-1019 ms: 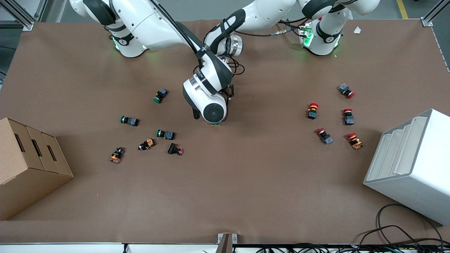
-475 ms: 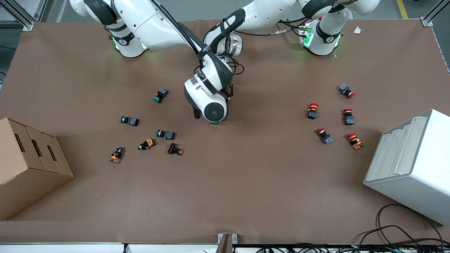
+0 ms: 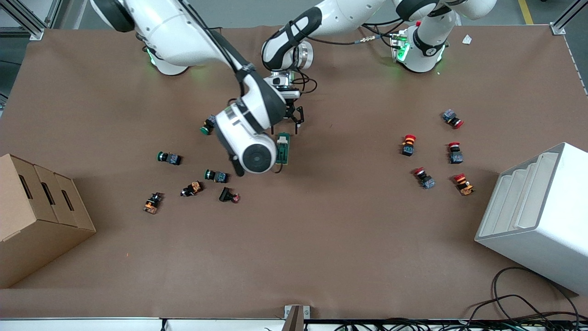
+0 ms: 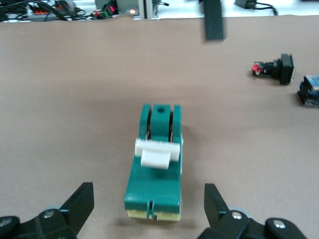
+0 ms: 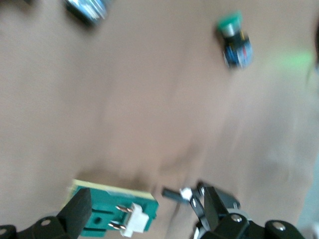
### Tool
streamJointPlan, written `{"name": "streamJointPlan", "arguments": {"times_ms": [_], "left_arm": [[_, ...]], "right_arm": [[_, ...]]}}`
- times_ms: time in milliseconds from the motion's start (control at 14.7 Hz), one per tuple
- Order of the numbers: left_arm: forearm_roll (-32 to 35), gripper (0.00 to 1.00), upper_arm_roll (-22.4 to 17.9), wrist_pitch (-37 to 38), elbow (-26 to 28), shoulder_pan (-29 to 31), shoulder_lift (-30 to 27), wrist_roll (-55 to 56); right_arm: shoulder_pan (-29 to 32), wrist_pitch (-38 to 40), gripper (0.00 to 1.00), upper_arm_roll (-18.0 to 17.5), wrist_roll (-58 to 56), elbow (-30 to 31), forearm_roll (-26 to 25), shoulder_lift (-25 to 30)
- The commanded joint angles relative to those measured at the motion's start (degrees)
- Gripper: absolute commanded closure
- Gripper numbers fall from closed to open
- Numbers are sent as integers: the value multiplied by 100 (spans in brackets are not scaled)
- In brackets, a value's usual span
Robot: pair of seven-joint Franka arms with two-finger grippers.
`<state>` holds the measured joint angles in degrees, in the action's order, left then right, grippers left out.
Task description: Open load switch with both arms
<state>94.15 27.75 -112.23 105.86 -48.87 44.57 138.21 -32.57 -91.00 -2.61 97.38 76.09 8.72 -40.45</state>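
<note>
Lifting off the switch (image 3: 283, 148), the right gripper (image 5: 144, 211) is hanging beside it with fingers spread — empty. Left gripper (image 4: 148, 208) is hovering over its end, also spread. The switch is lying mid-table, uncovered; next, both grippers likely draw away and leave it there.

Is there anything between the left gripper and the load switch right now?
Nothing visible. In the left wrist view the load switch lies on bare table just ahead of the left gripper, whose fingers are spread wide. The right gripper, also open, is beside the switch rather than in that path.
</note>
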Motion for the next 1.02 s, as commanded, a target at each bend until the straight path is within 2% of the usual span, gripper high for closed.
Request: {"name": "streamJointPlan", "arguments": {"times_ms": [0,136,340,611,747,951], "left_arm": [[-956,2,99,-53,-214,122,-457,-644],[-2027,2,99,-53,-495,289,-878,-1582],[-3548,1,108,-53,-1109,877,-1485,-3068],[-5658,0,99,43,-1893,2062,-2109,-5185],[-6135,0,99,306,-1929,2678,-2373,-5960],[-6758,0,108,622,-1982,3609,-2699,-6971]], "right_arm": [[626,126,0,-73,-1435,187,-230,607],[1119,214,0,-65,-2727,187,-248,880],[1840,381,0,-73,-4582,196,-310,1267],[2535,627,0,-73,-6868,196,-651,1733],[2772,768,0,-73,-7809,187,-985,1909],[3176,830,0,-73,-8752,170,-1083,2146]]}}
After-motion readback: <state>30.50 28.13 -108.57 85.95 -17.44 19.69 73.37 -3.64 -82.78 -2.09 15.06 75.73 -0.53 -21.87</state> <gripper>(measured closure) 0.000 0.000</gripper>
